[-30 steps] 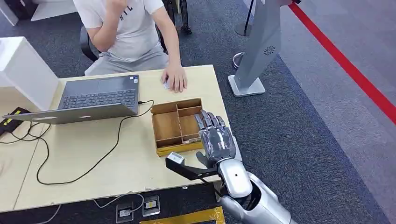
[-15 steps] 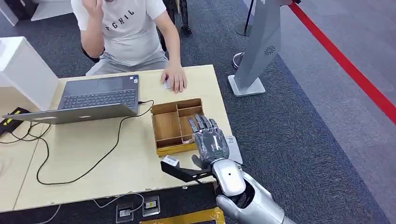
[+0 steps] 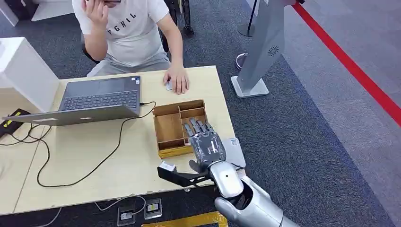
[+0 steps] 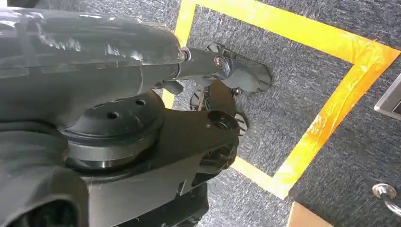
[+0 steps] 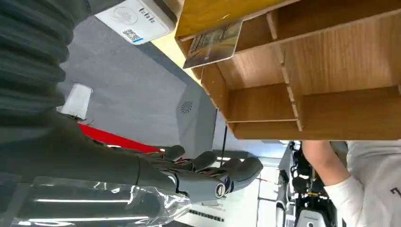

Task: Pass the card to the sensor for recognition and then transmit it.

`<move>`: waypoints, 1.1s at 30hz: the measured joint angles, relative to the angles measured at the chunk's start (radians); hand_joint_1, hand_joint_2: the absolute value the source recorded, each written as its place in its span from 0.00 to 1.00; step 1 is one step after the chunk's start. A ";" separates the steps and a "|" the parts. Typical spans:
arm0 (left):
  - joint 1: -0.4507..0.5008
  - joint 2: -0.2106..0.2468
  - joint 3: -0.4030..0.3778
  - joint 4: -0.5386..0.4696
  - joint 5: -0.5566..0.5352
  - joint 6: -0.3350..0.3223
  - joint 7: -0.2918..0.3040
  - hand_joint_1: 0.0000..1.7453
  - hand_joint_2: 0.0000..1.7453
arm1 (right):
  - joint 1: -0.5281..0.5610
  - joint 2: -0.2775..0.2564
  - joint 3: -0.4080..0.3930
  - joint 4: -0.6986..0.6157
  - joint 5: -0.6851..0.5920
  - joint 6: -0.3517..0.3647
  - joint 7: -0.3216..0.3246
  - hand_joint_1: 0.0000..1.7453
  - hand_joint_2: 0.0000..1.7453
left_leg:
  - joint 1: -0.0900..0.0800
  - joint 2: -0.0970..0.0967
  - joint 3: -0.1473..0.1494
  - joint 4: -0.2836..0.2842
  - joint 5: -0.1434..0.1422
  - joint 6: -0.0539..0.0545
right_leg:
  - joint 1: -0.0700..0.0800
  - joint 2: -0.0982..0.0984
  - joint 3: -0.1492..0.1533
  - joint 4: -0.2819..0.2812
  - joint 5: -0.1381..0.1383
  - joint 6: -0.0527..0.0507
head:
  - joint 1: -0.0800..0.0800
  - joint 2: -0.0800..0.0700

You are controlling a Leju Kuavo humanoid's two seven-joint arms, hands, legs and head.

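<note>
- The right robot hand (image 3: 204,142) hovers over the near right corner of the wooden box (image 3: 171,126), its fingers stretched out flat and a little apart, holding nothing; in the right wrist view (image 5: 208,177) its fingers point right, alongside the box, with nothing between them.
- The left robot hand is open and holds nothing; the left wrist view shows it above grey carpet with yellow tape (image 4: 326,125).
- A grey sensor pad (image 3: 234,147) lies on the near right edge of the bench (image 3: 94,156), just right of the box.
- The card (image 5: 213,43) leans in a near compartment of the box, by the box's wall.
- Farther left, an open laptop (image 3: 90,101) sits on the bench, a black cable (image 3: 108,151) trailing from it.
- At the far side, a seated person in a white shirt (image 3: 127,28) rests one hand (image 3: 177,79) on the bench.
- A grey stand (image 3: 262,52) rises from the carpet, far right.
</note>
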 joint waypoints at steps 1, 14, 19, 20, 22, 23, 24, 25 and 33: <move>0.000 0.000 0.000 0.000 0.000 0.000 0.000 0.00 0.00 | -0.004 0.000 0.006 0.005 -0.006 0.000 0.000 0.00 1.00 | 0.000 0.000 0.000 0.000 0.000 0.000 | 0.000 0.000 0.000 0.000 0.000 0.000 | 0.000 0.000; 0.000 0.000 0.000 0.000 -0.001 -0.002 0.000 0.00 0.00 | -0.017 0.010 0.038 0.065 -0.058 -0.002 -0.006 0.00 1.00 | 0.000 0.000 0.000 0.000 0.000 0.000 | 0.000 0.000 0.000 0.000 0.000 0.000 | 0.000 0.000; 0.000 0.000 0.000 0.000 -0.005 -0.002 0.003 0.00 0.00 | -0.028 0.016 0.039 0.097 -0.095 -0.011 -0.013 0.00 1.00 | 0.000 0.000 0.000 0.000 0.000 0.000 | 0.000 0.000 0.000 0.000 0.000 0.000 | 0.000 0.000; 0.000 0.000 0.000 0.000 -0.005 -0.002 0.005 0.00 0.00 | -0.030 0.017 0.039 0.102 -0.100 -0.012 -0.015 0.00 1.00 | 0.000 0.000 0.000 0.000 0.000 0.000 | 0.000 0.000 0.000 0.000 0.000 0.000 | 0.000 0.000; 0.000 0.000 0.000 0.000 -0.006 -0.002 0.008 0.00 0.00 | -0.034 0.020 0.038 0.115 -0.108 -0.014 -0.019 0.00 1.00 | 0.000 0.000 0.000 0.000 0.000 0.000 | 0.000 0.000 0.000 0.000 0.000 0.000 | 0.000 0.000; 0.000 0.000 0.000 0.000 -0.006 -0.002 0.008 0.00 0.00 | -0.036 0.022 0.038 0.120 -0.109 -0.014 -0.019 0.00 1.00 | 0.000 0.000 0.000 0.000 0.000 0.000 | 0.000 0.000 0.000 0.000 0.000 0.000 | 0.000 0.000; 0.000 0.000 0.000 0.000 -0.006 -0.002 0.008 0.00 0.00 | -0.038 0.024 0.038 0.124 -0.109 -0.015 -0.019 0.00 1.00 | 0.000 0.000 0.000 0.000 0.000 0.000 | 0.000 0.000 0.000 0.000 0.000 0.000 | 0.000 0.000; 0.000 0.000 0.000 0.000 -0.006 -0.002 0.008 0.00 0.00 | -0.039 0.024 0.038 0.130 -0.110 -0.016 -0.020 0.00 1.00 | 0.000 0.000 0.000 0.000 0.000 0.000 | 0.000 0.000 0.000 0.000 0.000 0.000 | 0.000 0.000; 0.000 0.000 0.000 0.000 -0.008 -0.002 0.011 0.00 0.00 | -0.061 0.037 0.039 0.177 -0.120 -0.009 -0.021 0.00 1.00 | 0.000 0.000 0.000 0.000 0.000 0.000 | 0.000 0.000 0.000 0.000 0.000 0.000 | 0.000 0.000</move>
